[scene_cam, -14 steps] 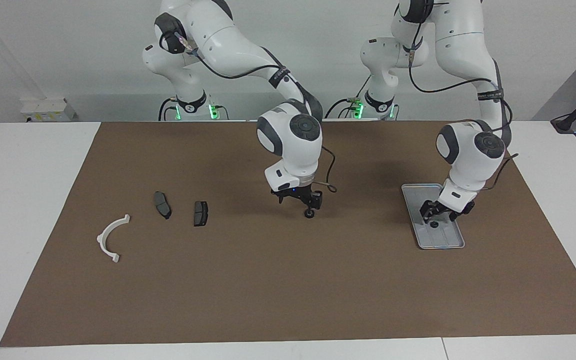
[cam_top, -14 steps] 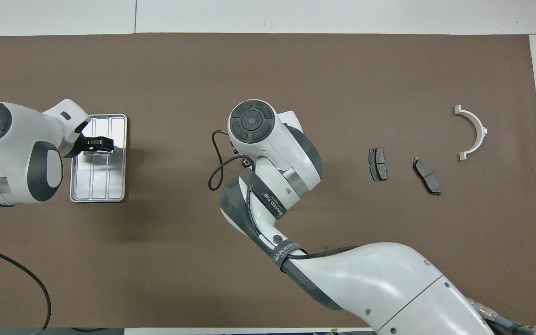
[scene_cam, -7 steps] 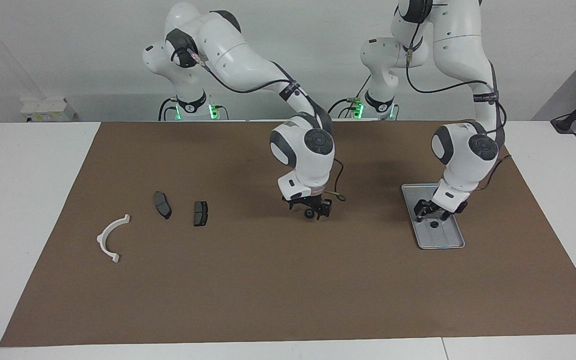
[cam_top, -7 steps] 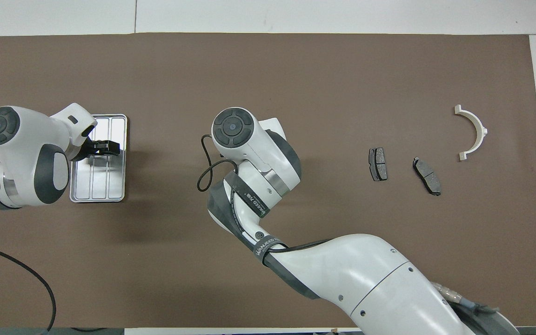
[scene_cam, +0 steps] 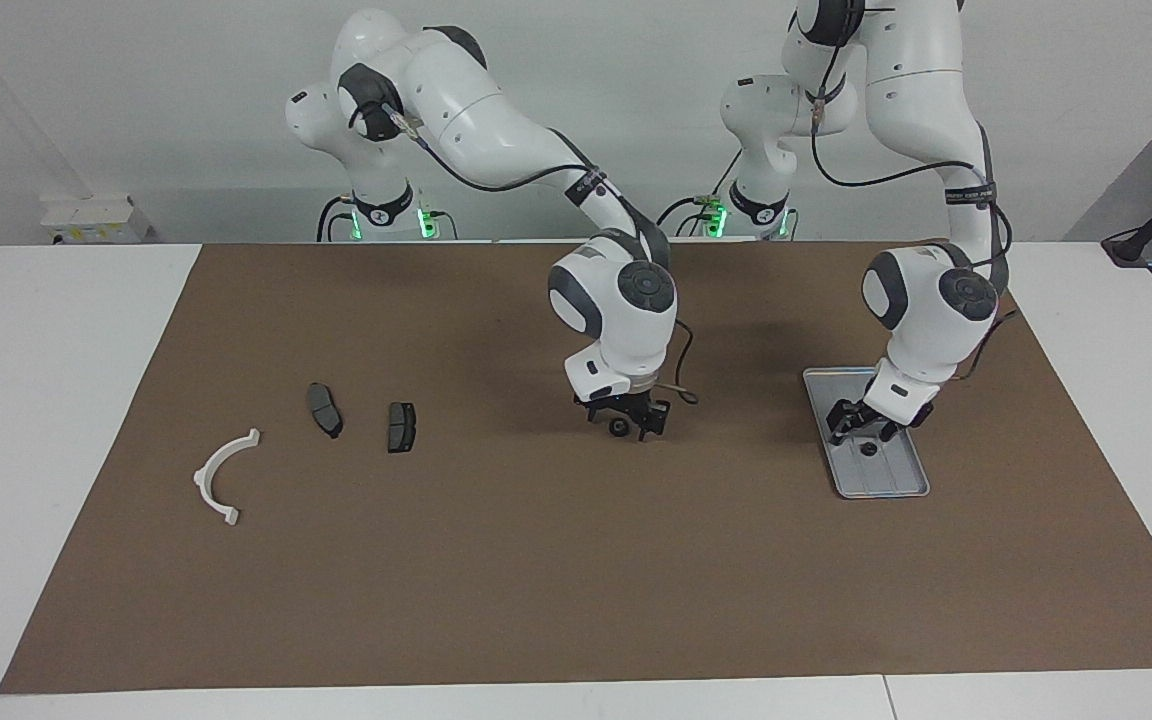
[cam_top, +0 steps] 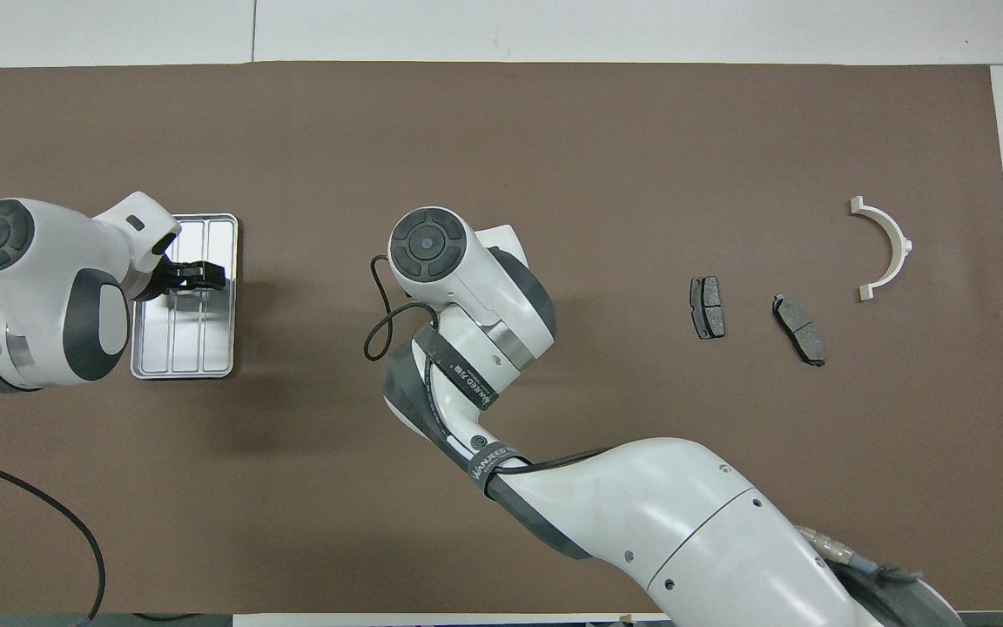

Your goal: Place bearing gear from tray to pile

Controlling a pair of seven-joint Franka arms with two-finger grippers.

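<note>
Left gripper (scene_cam: 858, 428): over the tray (scene_cam: 911, 487), fingers spread wide, holding nothing.
Gear on tray (scene_cam: 868, 449): small dark part lying on the tray floor just below the left fingertips, not touched by them.
Right gripper (scene_cam: 628, 423): low over the bare mat (scene_cam: 536, 560) mid-table, between tray and pile; in the overhead view its own wrist hides it.
Second gear (scene_cam: 618, 429): small dark round part at the right fingertips; whether the fingers grip it or stand open around it, I cannot tell.
Pile: two brake pads (scene_cam: 324, 409) (scene_cam: 401, 426) and a white bracket (scene_cam: 223, 475), flat on the mat toward the right arm's end, well apart from both sets of fingers.
Tray position: toward the left arm's end, long side running away from the robots.
</note>
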